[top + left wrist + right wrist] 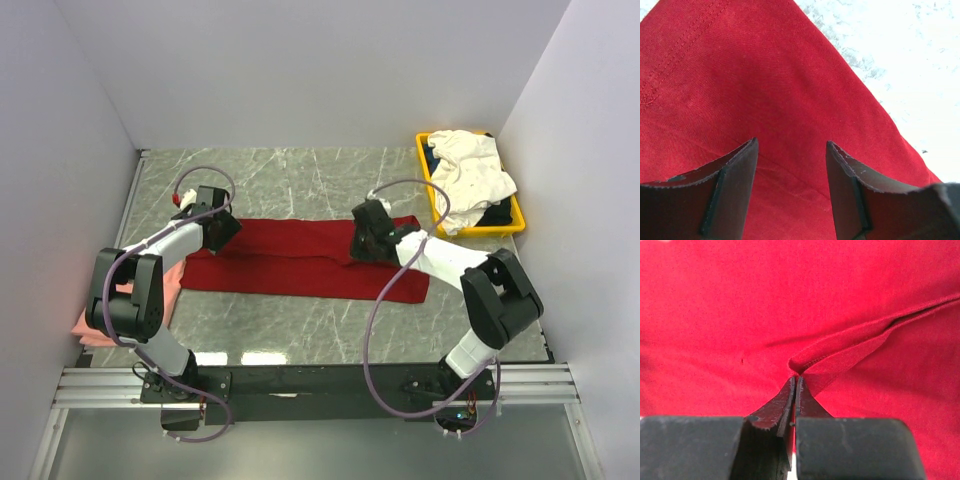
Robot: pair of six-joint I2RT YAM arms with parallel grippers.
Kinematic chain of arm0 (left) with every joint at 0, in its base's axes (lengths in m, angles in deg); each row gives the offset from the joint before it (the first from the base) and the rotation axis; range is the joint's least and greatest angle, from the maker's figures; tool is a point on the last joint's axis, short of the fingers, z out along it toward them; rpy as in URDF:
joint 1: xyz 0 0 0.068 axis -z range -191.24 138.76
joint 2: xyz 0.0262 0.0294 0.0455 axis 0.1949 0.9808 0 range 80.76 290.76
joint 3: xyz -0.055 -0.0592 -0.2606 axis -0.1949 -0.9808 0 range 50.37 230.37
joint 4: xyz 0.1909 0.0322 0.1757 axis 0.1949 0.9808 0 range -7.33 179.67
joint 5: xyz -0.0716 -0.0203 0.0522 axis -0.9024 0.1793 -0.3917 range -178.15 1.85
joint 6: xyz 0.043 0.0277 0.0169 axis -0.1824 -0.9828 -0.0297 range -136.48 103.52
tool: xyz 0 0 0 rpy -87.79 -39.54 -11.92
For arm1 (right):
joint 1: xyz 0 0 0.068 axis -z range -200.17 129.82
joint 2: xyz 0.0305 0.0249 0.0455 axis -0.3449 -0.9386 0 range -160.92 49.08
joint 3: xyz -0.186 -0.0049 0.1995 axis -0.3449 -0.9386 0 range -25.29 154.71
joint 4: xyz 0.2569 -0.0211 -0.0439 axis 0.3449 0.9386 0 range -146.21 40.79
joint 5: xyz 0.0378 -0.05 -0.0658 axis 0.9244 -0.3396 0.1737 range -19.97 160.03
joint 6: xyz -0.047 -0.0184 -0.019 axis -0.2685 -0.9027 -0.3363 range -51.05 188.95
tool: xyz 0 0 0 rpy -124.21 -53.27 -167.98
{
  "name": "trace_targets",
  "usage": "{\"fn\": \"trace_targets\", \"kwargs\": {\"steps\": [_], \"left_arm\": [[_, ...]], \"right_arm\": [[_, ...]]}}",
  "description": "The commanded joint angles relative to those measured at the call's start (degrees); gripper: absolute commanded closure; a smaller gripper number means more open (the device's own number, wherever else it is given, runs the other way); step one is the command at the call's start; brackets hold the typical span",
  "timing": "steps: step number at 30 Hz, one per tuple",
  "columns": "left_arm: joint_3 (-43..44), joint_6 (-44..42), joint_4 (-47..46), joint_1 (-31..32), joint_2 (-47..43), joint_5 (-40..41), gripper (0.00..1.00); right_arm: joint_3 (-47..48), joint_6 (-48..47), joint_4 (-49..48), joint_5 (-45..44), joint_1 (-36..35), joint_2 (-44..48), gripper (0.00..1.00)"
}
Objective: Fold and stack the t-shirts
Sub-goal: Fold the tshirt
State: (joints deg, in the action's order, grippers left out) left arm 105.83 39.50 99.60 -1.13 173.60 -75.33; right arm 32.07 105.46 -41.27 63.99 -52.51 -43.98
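The dark red t-shirt lies spread as a long band across the middle of the table. My left gripper hovers over its left end, jaws open, red cloth below them and nothing between the fingers. My right gripper is down on the shirt right of its middle, shut on a pinched hemmed fold of the red cloth. A salmon-pink t-shirt lies folded at the table's left edge, partly under the left arm. A white t-shirt is heaped in the bin.
The yellow plastic bin stands at the back right with dark cloth under the white one. White walls close in the left, back and right sides. Marble tabletop shows behind the red shirt and at its near side.
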Motion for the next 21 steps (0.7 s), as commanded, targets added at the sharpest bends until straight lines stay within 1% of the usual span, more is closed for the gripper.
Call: {"fn": "trace_targets", "kwargs": {"steps": [1,6,8,9,12,14,16,17,18,19,20,21], "left_arm": [[-0.9,-1.4,-1.9,0.3,-0.5,-0.9,0.39],[-1.1,-1.8,-2.9,0.4,-0.9,-2.0,0.39],[-1.0,-2.4,-3.4,0.7,-1.2,-2.4,0.39],[-0.8,-2.7,-3.5,1.0,-1.3,-2.8,0.39],[0.3,-3.9,-3.2,2.6,-1.6,-2.5,0.39],[1.4,-5.0,-3.2,4.3,-1.9,-2.7,0.39],[2.8,-5.7,-2.7,5.6,-1.9,-3.0,0.39],[3.2,-6.8,-2.7,7.3,-1.9,-3.1,0.39],[4.1,-7.5,-2.4,8.3,-1.7,-3.7,0.39],[4.6,-7.9,-2.2,9.4,-1.6,-3.7,0.39],[4.9,-8.9,-2.0,11.9,-1.3,-3.7,0.39],[5.6,-9.6,-2.1,13.4,-1.3,-3.6,0.39]], "right_arm": [[-3.4,2.9,-4.1,-1.9,-3.0,4.8,1.00],[-7.8,4.7,-7.5,-2.7,-5.2,6.3,1.00],[-8.3,4.7,-7.9,-2.3,-5.5,6.1,0.96],[-8.4,4.4,-8.3,-2.3,-5.5,6.4,0.90],[-9.4,3.8,-9.5,-1.5,-5.7,8.1,0.79],[-9.9,3.5,-9.7,-1.2,-5.7,9.7,0.76],[-9.6,3.1,-8.1,-1.2,-5.6,10.9,0.70],[-9.0,2.5,-7.1,-1.8,-5.5,11.5,0.68],[-8.8,2.2,-5.5,-3.5,-5.4,12.2,0.63],[-8.5,1.8,-4.4,-4.3,-5.0,13.6,0.62],[-8.1,0.9,-3.6,-4.8,-4.2,14.4,0.61],[-7.9,0.4,-2.5,-4.7,-1.7,14.8,0.60]]}}
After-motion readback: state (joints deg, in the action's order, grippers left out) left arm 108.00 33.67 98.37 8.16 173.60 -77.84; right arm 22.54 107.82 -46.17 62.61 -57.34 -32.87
